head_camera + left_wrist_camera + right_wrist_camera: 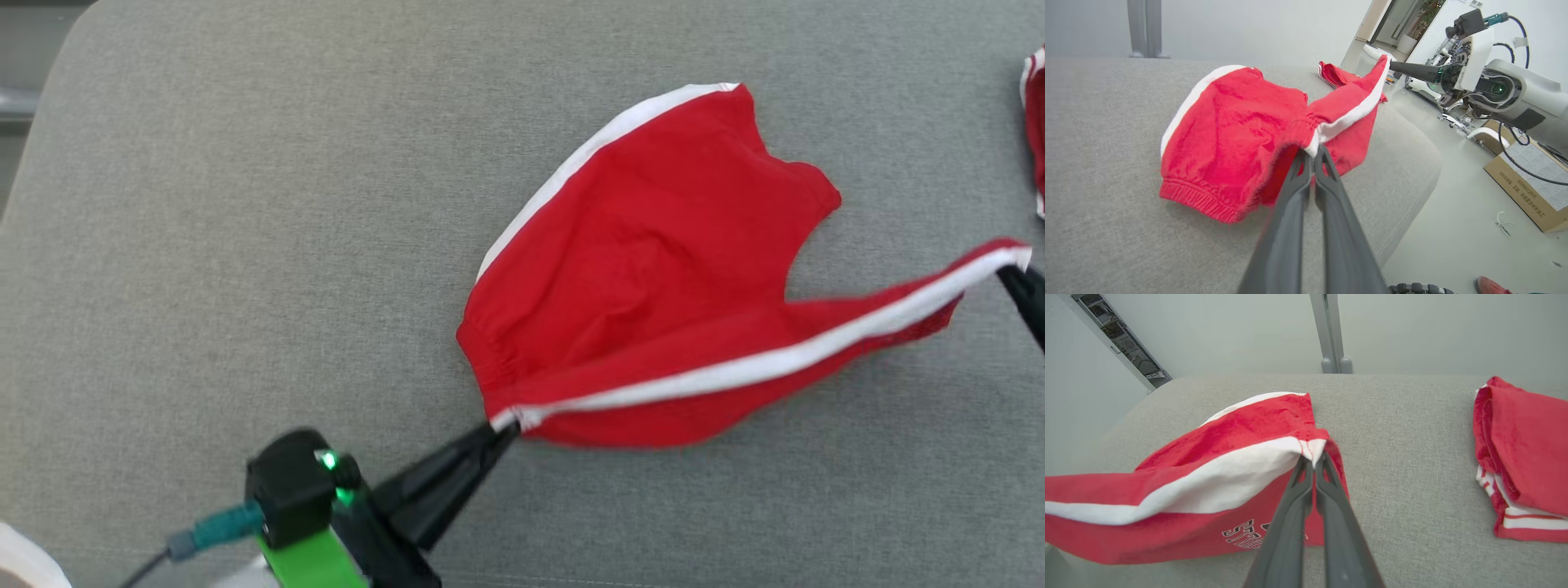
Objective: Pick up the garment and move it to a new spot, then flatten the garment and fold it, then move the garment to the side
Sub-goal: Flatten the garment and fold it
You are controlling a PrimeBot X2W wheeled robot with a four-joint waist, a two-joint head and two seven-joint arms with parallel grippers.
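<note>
- Left hand (504,426): reaches in at a slant from the lower left, its two dark fingers pressed together on the gathered corner of the red cloth shorts with white side stripes (653,269).
- The one pair of shorts lies right of centre on the grey fabric-covered table (245,245), its near striped edge lifted and stretched between the two hands.
- Right hand (1012,273): comes in from the right edge, fingers pinching the stripe's other end.
- One folded red-and-white garment (1035,122) rests at the far right, apart from the shorts.
</note>
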